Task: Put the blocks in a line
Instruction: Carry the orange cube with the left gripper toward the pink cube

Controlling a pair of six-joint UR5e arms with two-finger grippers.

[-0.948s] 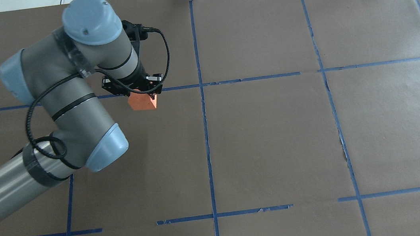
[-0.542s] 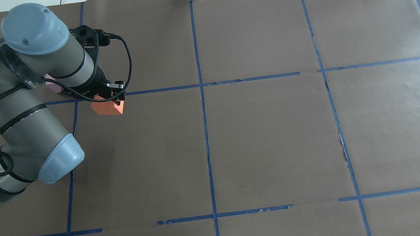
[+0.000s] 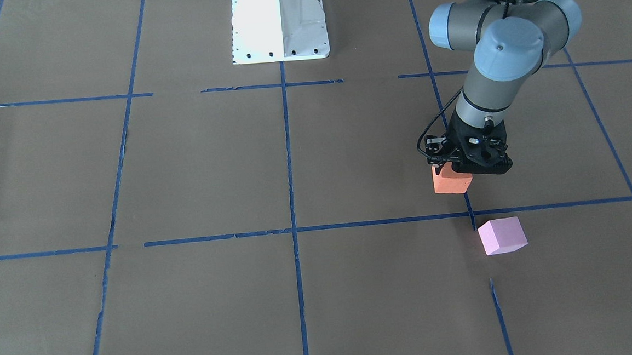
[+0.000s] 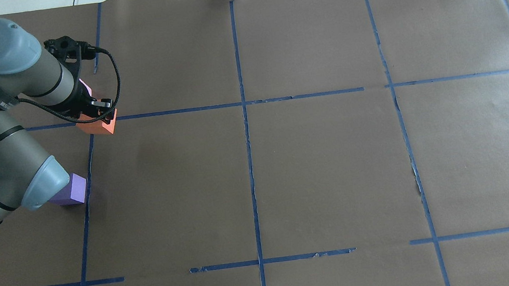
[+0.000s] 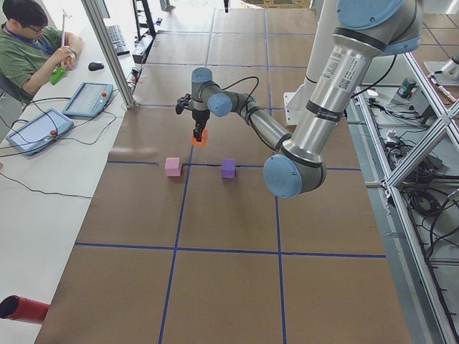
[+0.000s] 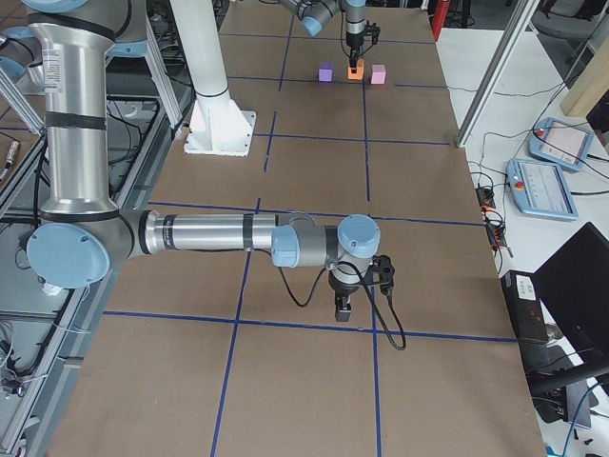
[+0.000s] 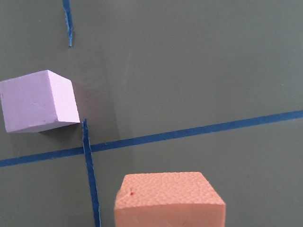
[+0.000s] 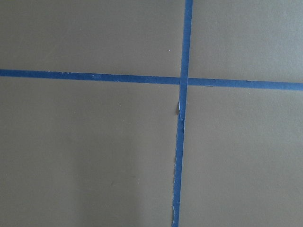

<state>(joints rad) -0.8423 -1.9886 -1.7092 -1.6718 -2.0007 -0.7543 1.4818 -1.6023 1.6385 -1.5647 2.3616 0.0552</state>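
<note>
My left gripper (image 4: pixel 98 114) is shut on the orange block (image 4: pixel 98 125) and holds it low over the brown table, just past a blue tape crossing; it also shows in the front view (image 3: pixel 450 180). The pink block (image 3: pixel 502 236) lies on the table just beyond it, half hidden by the wrist in the overhead view (image 4: pixel 85 89). The purple block (image 4: pixel 72 189) lies nearer the robot, partly under the left elbow. In the left wrist view the orange block (image 7: pixel 169 198) is at the bottom and the pink block (image 7: pixel 38 101) at the left. My right gripper (image 6: pixel 344 307) points down at bare table far away; I cannot tell whether it is open or shut.
Blue tape lines (image 4: pixel 244 115) divide the brown table into squares. The white robot base (image 3: pixel 279 20) stands at the robot's edge. An operator (image 5: pixel 32 50) sits with tablets (image 5: pixel 36 129) past the table's far side.
My left arm has swung left with the orange block in its grip. The purple block and part of the pink block have come into view from under the arm.
</note>
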